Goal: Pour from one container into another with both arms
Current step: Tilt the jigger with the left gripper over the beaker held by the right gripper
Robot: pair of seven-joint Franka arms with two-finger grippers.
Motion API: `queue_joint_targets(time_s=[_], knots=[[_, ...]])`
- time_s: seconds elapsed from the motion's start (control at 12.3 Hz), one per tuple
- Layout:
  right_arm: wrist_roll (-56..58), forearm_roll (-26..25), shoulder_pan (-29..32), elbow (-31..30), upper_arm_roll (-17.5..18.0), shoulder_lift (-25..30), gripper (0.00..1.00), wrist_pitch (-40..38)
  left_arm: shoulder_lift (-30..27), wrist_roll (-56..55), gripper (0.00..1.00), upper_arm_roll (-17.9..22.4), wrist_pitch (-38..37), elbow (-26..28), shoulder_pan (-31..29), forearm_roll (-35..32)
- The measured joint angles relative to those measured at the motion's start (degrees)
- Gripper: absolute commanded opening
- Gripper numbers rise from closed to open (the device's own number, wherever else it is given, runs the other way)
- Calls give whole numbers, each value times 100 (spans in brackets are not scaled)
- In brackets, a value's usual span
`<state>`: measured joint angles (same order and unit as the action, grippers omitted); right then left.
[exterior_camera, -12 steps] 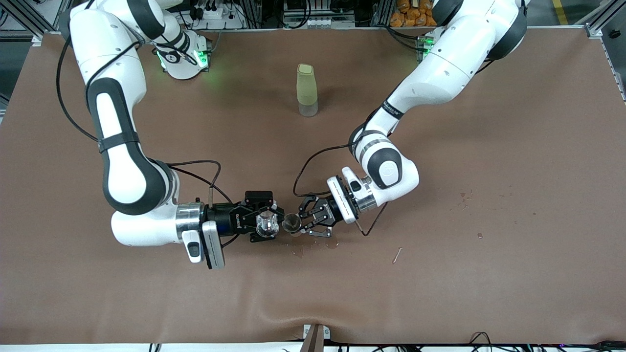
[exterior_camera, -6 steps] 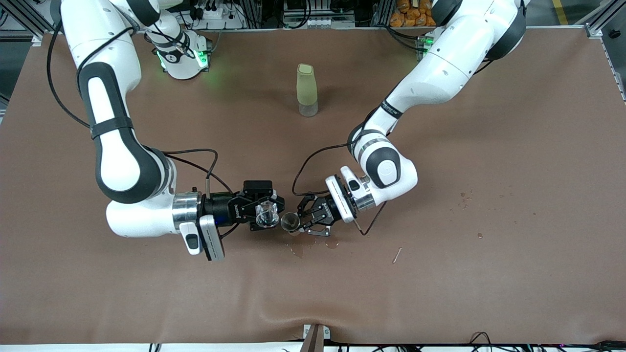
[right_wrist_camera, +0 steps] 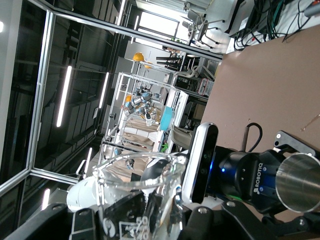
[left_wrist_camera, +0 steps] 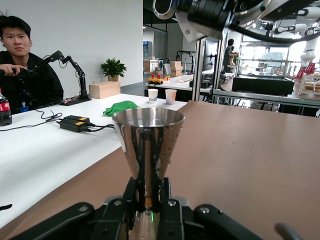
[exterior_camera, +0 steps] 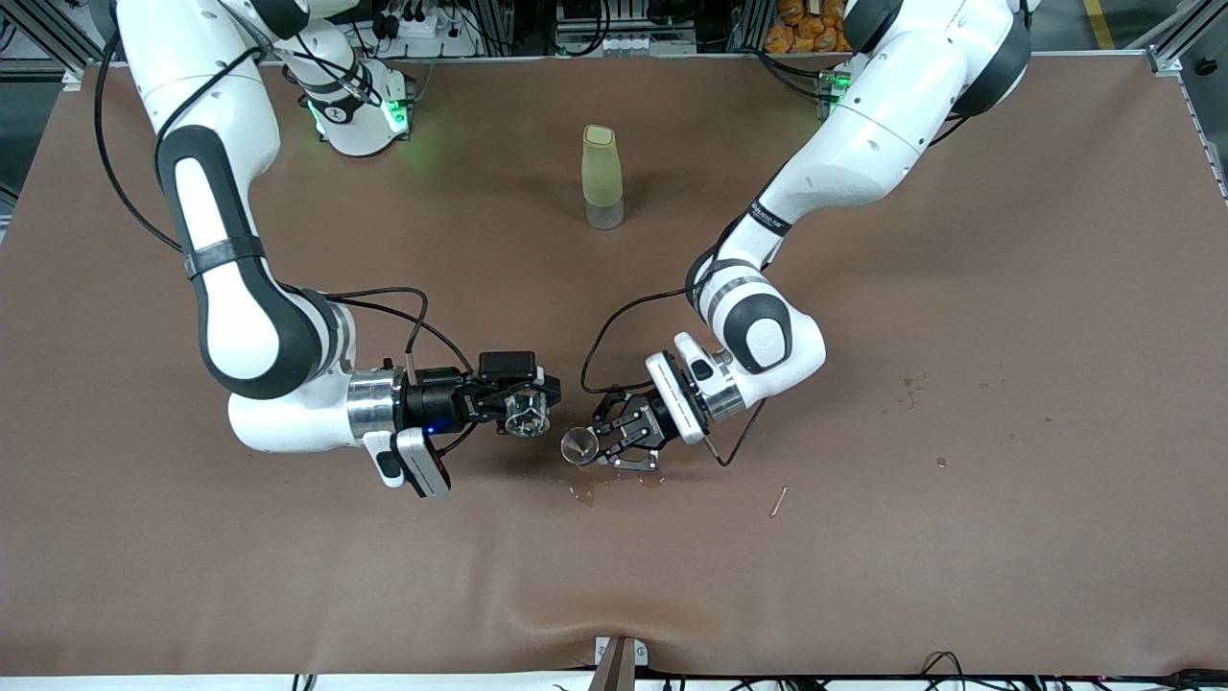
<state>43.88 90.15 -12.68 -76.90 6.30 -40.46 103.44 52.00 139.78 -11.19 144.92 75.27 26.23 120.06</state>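
Observation:
My right gripper [exterior_camera: 523,415] is shut on a clear glass beaker [exterior_camera: 527,416], held tilted well above the brown table [exterior_camera: 863,537]. In the right wrist view the beaker [right_wrist_camera: 140,192] fills the space between my right gripper's [right_wrist_camera: 150,220] fingers. My left gripper [exterior_camera: 602,443] is shut on the stem of a shiny metal cone-shaped cup [exterior_camera: 578,445], which is upright beside the beaker with a small gap between them. The left wrist view shows the cup [left_wrist_camera: 148,142] clamped in my left gripper [left_wrist_camera: 148,192]. The cup [right_wrist_camera: 300,182] also appears in the right wrist view.
A tall yellow-green bottle [exterior_camera: 602,178] stands mid-table, toward the arms' bases. Wet spots [exterior_camera: 583,495] lie on the table just nearer the camera than the cup. A small stick [exterior_camera: 779,500] and faint stains [exterior_camera: 916,387] lie toward the left arm's end.
The right gripper has rolled and carried the beaker slightly away from the cup. The left gripper with the cup has shifted a little, so the gap between them is wider.

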Motion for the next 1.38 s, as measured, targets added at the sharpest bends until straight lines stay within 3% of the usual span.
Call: queue_joint_targets(time_s=[0.57,1.38], knots=[[-159,215,-182,-41,14,0,0,228,292,9,0,1168,2,-349,1047,1088],[-391,281,-221,-169,2,0,0,284,372,9,0,1342,5,-553,1099,1107]])
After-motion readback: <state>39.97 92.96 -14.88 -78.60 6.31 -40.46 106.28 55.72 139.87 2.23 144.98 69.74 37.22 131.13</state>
